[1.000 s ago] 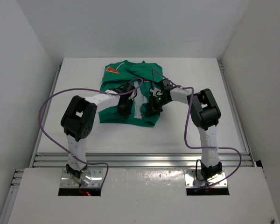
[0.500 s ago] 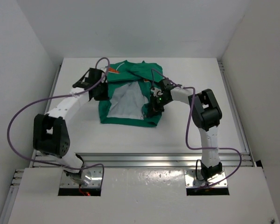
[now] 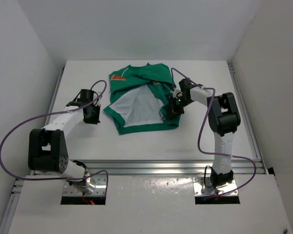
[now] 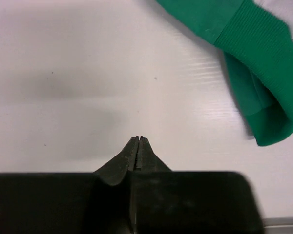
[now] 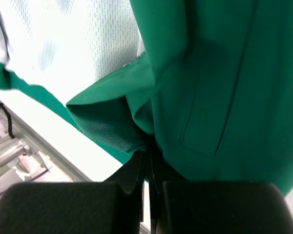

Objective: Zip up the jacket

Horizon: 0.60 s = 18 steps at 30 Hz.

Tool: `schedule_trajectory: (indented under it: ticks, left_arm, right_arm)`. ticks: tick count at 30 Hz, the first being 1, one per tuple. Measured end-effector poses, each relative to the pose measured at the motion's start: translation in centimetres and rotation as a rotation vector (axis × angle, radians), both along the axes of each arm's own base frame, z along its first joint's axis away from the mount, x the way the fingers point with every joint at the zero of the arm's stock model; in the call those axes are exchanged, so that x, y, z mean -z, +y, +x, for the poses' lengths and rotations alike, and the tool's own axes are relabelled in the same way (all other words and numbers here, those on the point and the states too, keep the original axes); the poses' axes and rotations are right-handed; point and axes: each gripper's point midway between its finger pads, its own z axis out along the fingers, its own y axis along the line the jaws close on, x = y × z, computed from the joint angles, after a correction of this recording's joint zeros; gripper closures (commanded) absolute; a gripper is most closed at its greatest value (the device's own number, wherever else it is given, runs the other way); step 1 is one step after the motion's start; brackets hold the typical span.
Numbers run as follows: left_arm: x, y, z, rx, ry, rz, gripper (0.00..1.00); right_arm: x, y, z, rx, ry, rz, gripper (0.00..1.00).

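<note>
Two grippers are shut, but only one holds something. The jacket (image 3: 136, 97) lies on the table (image 3: 210, 136) toward 12 o'clock from the arm bases. Its front is open, so the pale mesh lining (image 3: 136, 105) shows between the green panels. The right gripper (image 3: 172, 109) is at the 3 o'clock edge of the garment, and in its wrist view the fingers pinch a fold of green cloth near the hem. The left gripper (image 3: 93, 116) is at 9 o'clock of the jacket, a little apart from it. Its fingertips (image 4: 138, 141) are closed on nothing over bare table, and the ribbed cuff or hem (image 4: 263, 63) lies toward 2 o'clock in that view.

I judge the jacket to be light, soft and limp: it will fold and drag rather than slide as one piece, and one pinch lifts only a local part. The ribbed hem looks thicker and should give a firmer hold. The best places to take hold are probably the two bottom corners of the front opening, where the zipper ends must meet. I cannot make out the slider.
</note>
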Motion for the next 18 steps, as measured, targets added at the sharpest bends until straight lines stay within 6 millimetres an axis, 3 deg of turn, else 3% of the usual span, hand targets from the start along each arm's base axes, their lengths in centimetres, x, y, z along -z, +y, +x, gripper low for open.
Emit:
schedule_trajectory:
  ticks: [2, 4, 8, 11, 15, 18]
  left_arm:
    - [-0.6, -0.3, 0.0, 0.022, -0.023, -0.018, 0.68]
    - [-1.6, -0.7, 0.8, 0.013, -0.058, -0.057, 0.53]
    - [-2.1, -1.2, 3.8, -0.056, -0.068, -0.197, 0.44]
    - [-0.4, -1.9, 5.6, -0.129, -0.024, -0.321, 0.43]
    - [2.3, -3.2, 5.8, -0.205, 0.061, -0.432, 0.43]
    - [3.0, -4.1, 6.1, -0.241, 0.087, -0.503, 0.43]
  right_arm:
    - [-0.1, -0.7, 0.2, 0.006, -0.004, -0.005, 1.00]
    - [-0.2, -0.9, 0.3, 0.005, -0.008, -0.005, 1.00]
    - [-0.2, -0.7, 0.2, -0.001, -0.009, -0.004, 1.00]
    - [-0.3, -0.6, 0.0, -0.006, -0.008, 0.001, 1.00]
    - [-0.5, -0.3, -0.1, -0.011, -0.005, 0.017, 1.00]
    - [-0.7, 0.0, -0.3, -0.014, -0.006, 0.024, 1.00]
